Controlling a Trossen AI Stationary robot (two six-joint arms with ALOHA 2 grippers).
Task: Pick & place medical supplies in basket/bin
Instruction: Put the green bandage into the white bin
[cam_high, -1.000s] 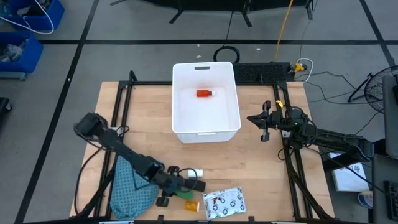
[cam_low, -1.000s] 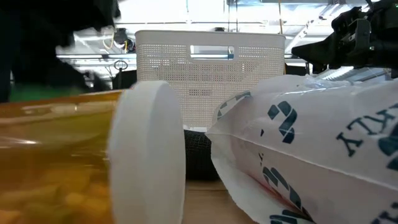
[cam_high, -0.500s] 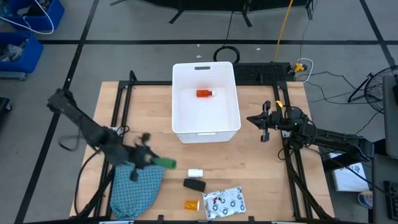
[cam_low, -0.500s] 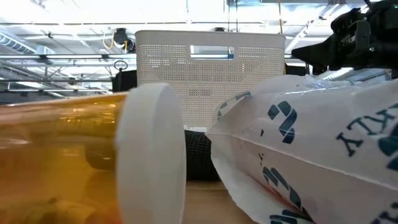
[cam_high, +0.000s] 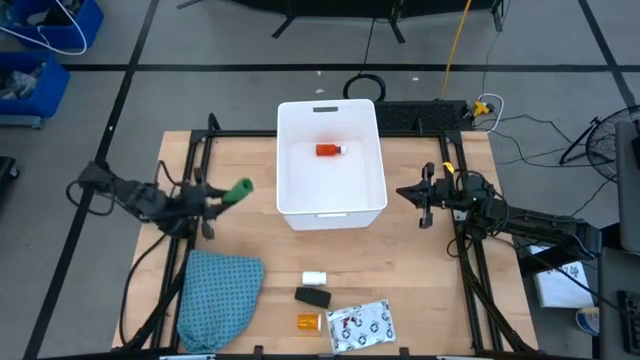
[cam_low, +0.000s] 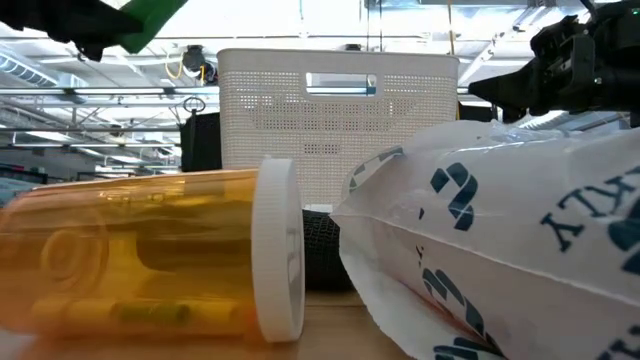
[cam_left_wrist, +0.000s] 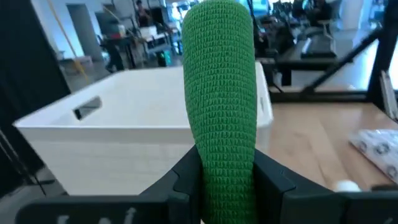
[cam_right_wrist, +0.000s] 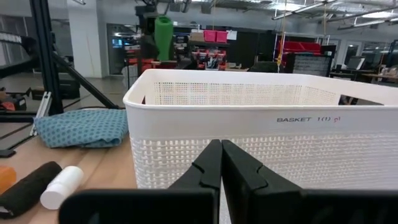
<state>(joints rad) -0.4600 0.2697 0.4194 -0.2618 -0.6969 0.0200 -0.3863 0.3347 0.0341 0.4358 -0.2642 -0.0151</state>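
Wooden table (cam_high: 420, 290), white basket (cam_high: 331, 205), green block (cam_high: 239, 189) in left claw (cam_high: 222, 194)

High view looks straight down on the whole surface (cam_high: 420, 280). Low view sits at surface level, very close behind the vial (cam_low: 140, 255) and packet (cam_low: 500, 240), facing the bin (cam_low: 335, 115), which both wrist views also share.
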